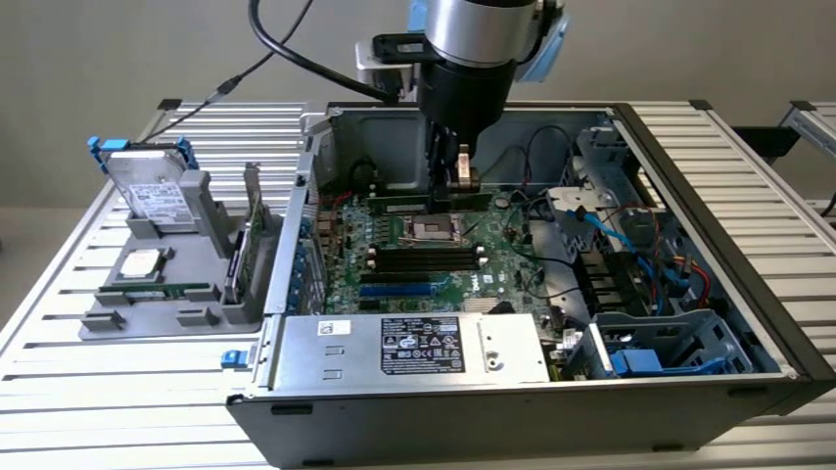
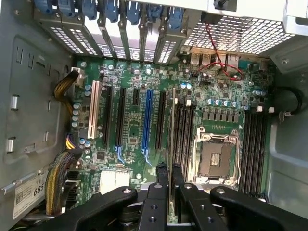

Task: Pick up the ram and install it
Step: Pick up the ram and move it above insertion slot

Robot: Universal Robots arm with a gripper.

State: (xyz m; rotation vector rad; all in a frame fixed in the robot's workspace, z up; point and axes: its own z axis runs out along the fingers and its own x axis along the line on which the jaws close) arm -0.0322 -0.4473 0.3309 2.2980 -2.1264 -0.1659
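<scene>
In the exterior view, the arm reaches down into the open computer case, which lies on a slatted table. The gripper hangs over the far part of the motherboard. Its claw is drawn narrow and clamps the ram from above. The green stick lies level, running left to right, just beyond the CPU socket. The black memory slots lie on the socket's near side. Whether the ram touches the board cannot be told. Nearer still sits a silver power supply. Left of the case, a grey holder carries an upright hard drive.

In the wrist view, the two fingers stand close together above the board. The ram shows edge-on as a thin pale line running away from between them. It lines up beside a bank of black memory slots, which lies between it and the CPU socket. A blue expansion slot lies on the ram's other side.
</scene>
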